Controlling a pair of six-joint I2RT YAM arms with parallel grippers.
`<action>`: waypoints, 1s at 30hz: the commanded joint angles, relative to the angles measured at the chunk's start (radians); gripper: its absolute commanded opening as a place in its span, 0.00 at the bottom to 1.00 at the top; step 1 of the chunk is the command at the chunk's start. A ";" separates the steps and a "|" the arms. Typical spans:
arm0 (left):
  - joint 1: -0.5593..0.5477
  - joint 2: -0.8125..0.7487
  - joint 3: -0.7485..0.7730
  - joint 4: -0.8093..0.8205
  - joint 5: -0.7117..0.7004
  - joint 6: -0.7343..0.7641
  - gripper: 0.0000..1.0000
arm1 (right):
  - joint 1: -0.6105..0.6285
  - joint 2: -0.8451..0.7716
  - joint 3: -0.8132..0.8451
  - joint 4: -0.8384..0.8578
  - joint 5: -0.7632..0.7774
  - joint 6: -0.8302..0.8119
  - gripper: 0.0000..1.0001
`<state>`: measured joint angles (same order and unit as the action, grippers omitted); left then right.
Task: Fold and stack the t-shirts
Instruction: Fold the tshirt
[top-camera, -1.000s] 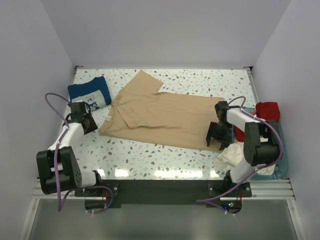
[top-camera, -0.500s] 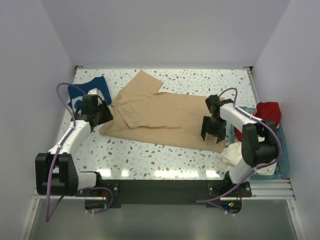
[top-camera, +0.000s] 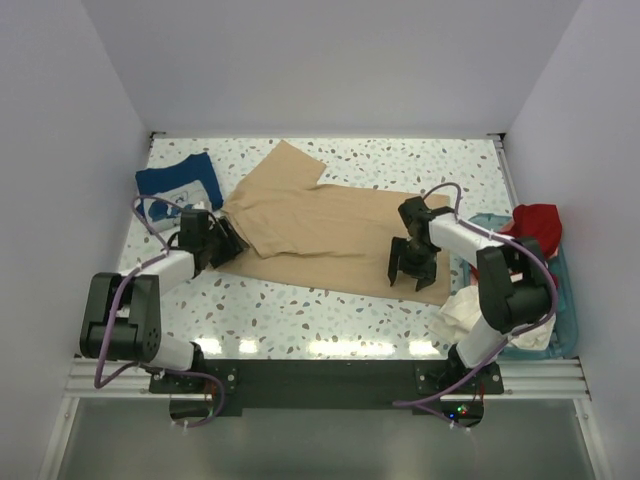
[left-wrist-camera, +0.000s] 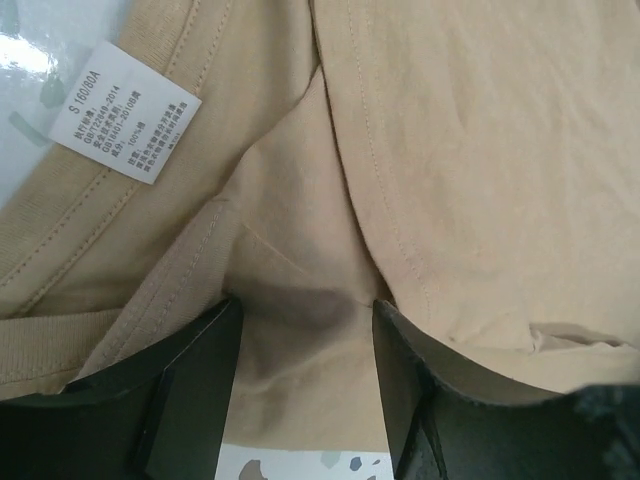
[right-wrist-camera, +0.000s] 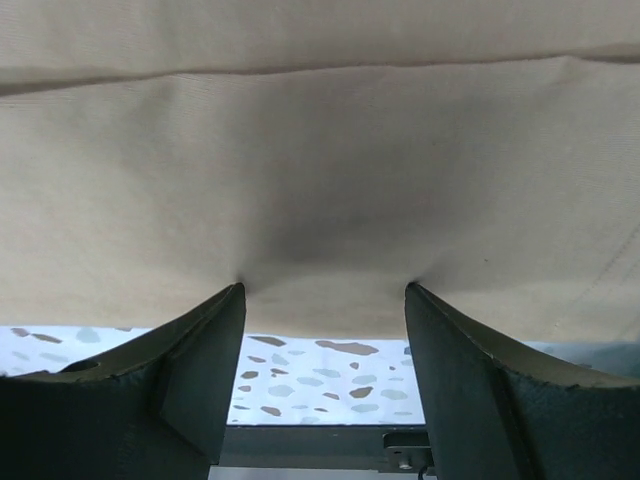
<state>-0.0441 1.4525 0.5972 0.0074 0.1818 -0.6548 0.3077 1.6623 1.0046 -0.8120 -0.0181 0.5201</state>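
Lower edge of the top view: my two arm bases sit on a black rail at the near side of a speckled white table (top-camera: 300, 305).

Just above them, my left gripper (top-camera: 222, 240) rests low at the left end of a tan-beige t-shirt (top-camera: 320, 225), by the collar. In the left wrist view its fingers (left-wrist-camera: 200, 380) stand apart with tan cloth lying between them, not pinched. A white care label (left-wrist-camera: 130, 115) shows at the upper left of that frame.

My right gripper (top-camera: 412, 270) presses down on the shirt's right end, near the lower hem. In the right wrist view its fingers (right-wrist-camera: 190, 370) are spread wide, cloth dimpled between the tips, nothing clamped.

The tan shirt lies mostly flat across the middle of the table, one sleeve pointing toward the far edge. I judge this fold is only starting.

At the far left, a navy blue t-shirt (top-camera: 180, 183) with a white print looks folded already, possibly the base of the stack.

At the right edge, a teal basket (top-camera: 566, 300) holds a red t-shirt (top-camera: 535, 220) and a cream-white t-shirt (top-camera: 462, 310) that spills over its near rim, both seemingly waiting. The basket sits close beside my right arm; nothing lies on the tan shirt itself.
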 joint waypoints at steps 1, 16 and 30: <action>0.000 0.000 -0.085 0.011 -0.017 -0.075 0.61 | 0.007 0.027 -0.049 0.062 -0.029 0.015 0.69; 0.001 -0.423 -0.295 -0.262 -0.220 -0.203 0.69 | 0.037 -0.039 -0.210 0.027 -0.059 0.046 0.69; -0.155 -0.501 -0.140 -0.302 -0.234 -0.089 0.61 | 0.045 -0.090 -0.047 -0.072 -0.063 0.021 0.69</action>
<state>-0.1562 0.9516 0.4084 -0.3042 -0.0315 -0.7715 0.3470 1.5818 0.9009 -0.8547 -0.0715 0.5480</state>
